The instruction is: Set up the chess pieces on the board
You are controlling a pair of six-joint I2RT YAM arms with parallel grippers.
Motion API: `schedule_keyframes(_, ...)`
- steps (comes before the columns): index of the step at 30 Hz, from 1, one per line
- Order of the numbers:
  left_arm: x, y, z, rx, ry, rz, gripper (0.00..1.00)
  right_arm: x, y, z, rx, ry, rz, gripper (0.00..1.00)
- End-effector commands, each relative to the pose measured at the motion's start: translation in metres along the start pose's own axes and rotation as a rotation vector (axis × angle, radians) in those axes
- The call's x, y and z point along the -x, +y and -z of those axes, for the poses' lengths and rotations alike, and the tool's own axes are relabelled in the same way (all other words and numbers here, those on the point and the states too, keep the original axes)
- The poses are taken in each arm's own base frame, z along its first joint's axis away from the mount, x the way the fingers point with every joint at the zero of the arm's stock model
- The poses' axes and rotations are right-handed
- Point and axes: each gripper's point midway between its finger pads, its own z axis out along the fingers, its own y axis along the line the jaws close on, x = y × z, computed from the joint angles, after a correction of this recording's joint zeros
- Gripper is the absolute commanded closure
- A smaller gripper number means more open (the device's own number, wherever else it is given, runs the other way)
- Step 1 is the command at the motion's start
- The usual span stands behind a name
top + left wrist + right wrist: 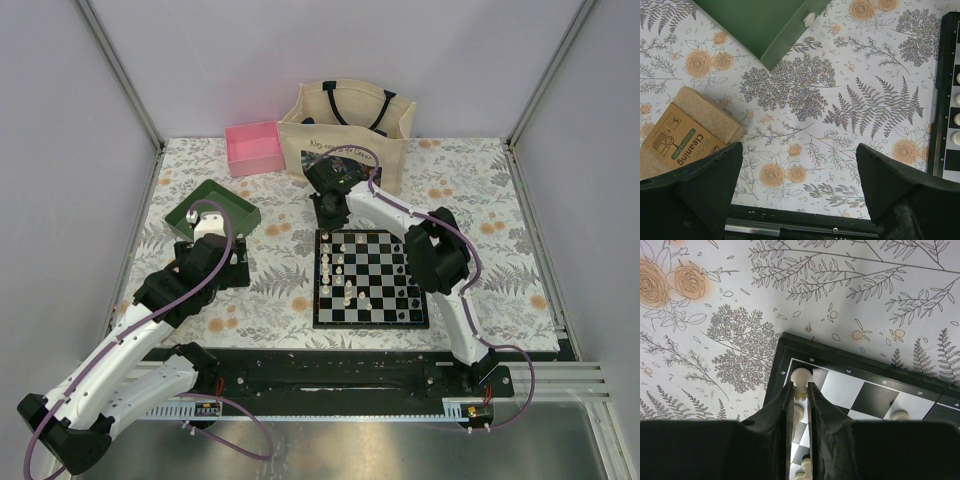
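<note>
The board (370,322) lies at mid-table with several cream-white chess pieces (342,268) on its left half and black ones (413,292) at its right. My right gripper (800,390) is shut on a cream-white piece (801,375), held upright over the board's far-left corner square (815,376). In the top view that gripper (323,215) hangs at the same corner. More white pieces (900,414) stand nearby. My left gripper (799,150) is open over bare cloth, left of the board (946,100), with nothing between its fingers.
A green tray (238,208) sits at the left, with a small white knob (809,19) by its rim. A pack of cleaning sponges (690,125) lies beside my left gripper. A pink box (255,147) and a tote bag (345,125) stand at the back.
</note>
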Motion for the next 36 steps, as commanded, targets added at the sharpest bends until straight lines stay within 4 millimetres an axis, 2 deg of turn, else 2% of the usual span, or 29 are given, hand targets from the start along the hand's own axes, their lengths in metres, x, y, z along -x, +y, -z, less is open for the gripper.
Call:
schedule_keyframes(1, 0.014, -0.002, 0.004, -0.009, -0.044, 0.030, 0.01, 0.012, 0.008, 0.003, 0.006, -0.022, 0.009, 0.77)
schedule_keyframes(7, 0.015, -0.002, 0.004, -0.007, -0.047, 0.031, 0.01, 0.010, 0.008, 0.004, 0.008, -0.017, 0.020, 0.72)
schedule_keyframes(13, 0.015, -0.002, 0.004, -0.007, -0.046, 0.032, 0.01, 0.013, 0.010, 0.012, 0.018, -0.029, 0.022, 0.78)
schedule_keyframes(19, 0.015, -0.002, 0.004, -0.009, -0.047, 0.032, 0.01, 0.006, 0.011, 0.010, 0.028, -0.012, 0.027, 0.76)
schedule_keyframes(28, 0.015, -0.002, 0.004, -0.010, -0.048, 0.034, 0.01, 0.003, 0.012, 0.016, 0.035, -0.012, 0.034, 0.80)
schedule_keyframes(36, 0.015, -0.002, 0.004, -0.008, -0.048, 0.034, 0.01, 0.000, 0.012, 0.016, 0.035, -0.007, 0.037, 0.79)
